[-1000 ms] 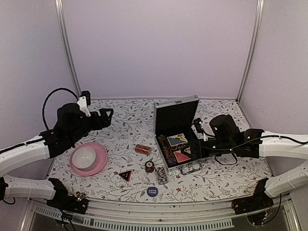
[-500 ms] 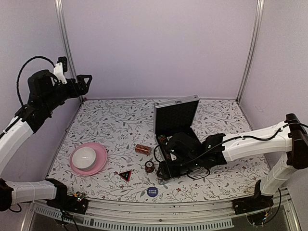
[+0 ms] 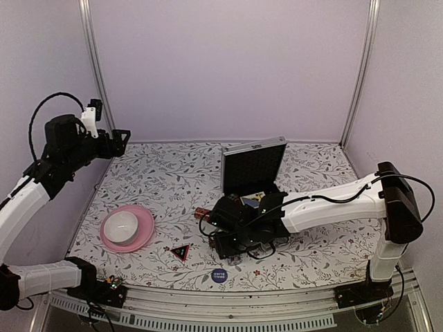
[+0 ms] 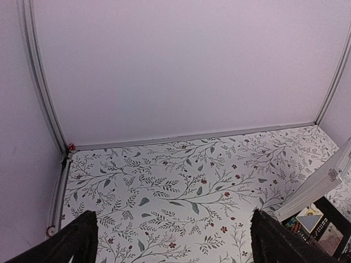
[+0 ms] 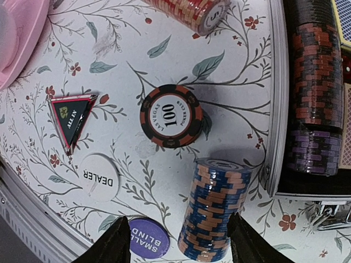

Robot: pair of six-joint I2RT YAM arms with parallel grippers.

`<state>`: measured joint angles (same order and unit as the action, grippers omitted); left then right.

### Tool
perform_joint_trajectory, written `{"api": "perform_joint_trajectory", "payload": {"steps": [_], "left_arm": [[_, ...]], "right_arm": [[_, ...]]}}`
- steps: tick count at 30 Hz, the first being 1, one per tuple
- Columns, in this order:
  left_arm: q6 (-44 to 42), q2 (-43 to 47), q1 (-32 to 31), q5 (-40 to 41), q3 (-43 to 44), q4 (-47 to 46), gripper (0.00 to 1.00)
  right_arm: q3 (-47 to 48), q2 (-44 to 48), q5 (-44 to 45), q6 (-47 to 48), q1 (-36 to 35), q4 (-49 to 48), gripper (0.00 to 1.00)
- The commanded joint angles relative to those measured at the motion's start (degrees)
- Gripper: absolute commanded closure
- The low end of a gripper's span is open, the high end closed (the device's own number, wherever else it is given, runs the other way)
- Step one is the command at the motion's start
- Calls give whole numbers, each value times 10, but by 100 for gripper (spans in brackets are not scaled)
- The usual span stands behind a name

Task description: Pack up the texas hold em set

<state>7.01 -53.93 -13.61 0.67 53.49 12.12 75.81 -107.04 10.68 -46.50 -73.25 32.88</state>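
Note:
The silver case (image 3: 253,168) stands open with chip rows (image 5: 314,82) and cards in its black tray. In front of it a blue-and-orange chip stack (image 5: 215,211) lies on its side. My right gripper (image 5: 178,247) (image 3: 229,251) hangs open over it, the stack close to the right finger and a purple "small blind" disc (image 5: 147,241) by the left one. Beyond lie a black-red 100 chip stack (image 5: 171,116), the white dealer disc (image 5: 100,176), the red-black triangle (image 5: 71,116) and a red chip roll (image 5: 193,10). My left gripper (image 3: 119,141) (image 4: 178,246) is open, high at the far left.
A pink plate with a white bowl (image 3: 127,228) sits at the near left, and its rim (image 5: 15,38) shows in the right wrist view. The case's metal handle (image 5: 329,214) lies by the near edge. The table's front rail (image 3: 228,304) runs just in front of the discs.
My right arm swung left from the case to the chips in front of it, its jaws narrowing. My left arm lifted higher to the upper left and opened fully.

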Motion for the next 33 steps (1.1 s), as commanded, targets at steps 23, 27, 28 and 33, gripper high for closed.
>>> {"api": "perform_joint_trajectory", "payload": {"steps": [23, 27, 28, 33], "left_arm": [[-29, 7, 7, 24, -23, -3, 3], [-30, 7, 8, 25, -23, -3, 3], [-31, 8, 7, 24, -23, -3, 3], [-32, 9, 8, 27, -24, -3, 3]], "right_arm": [[70, -88, 46, 18, -4, 69, 49], [71, -94, 42, 29, -4, 68, 48], [72, -96, 42, 33, -4, 68, 47], [84, -112, 36, 56, -4, 62, 47]]}}
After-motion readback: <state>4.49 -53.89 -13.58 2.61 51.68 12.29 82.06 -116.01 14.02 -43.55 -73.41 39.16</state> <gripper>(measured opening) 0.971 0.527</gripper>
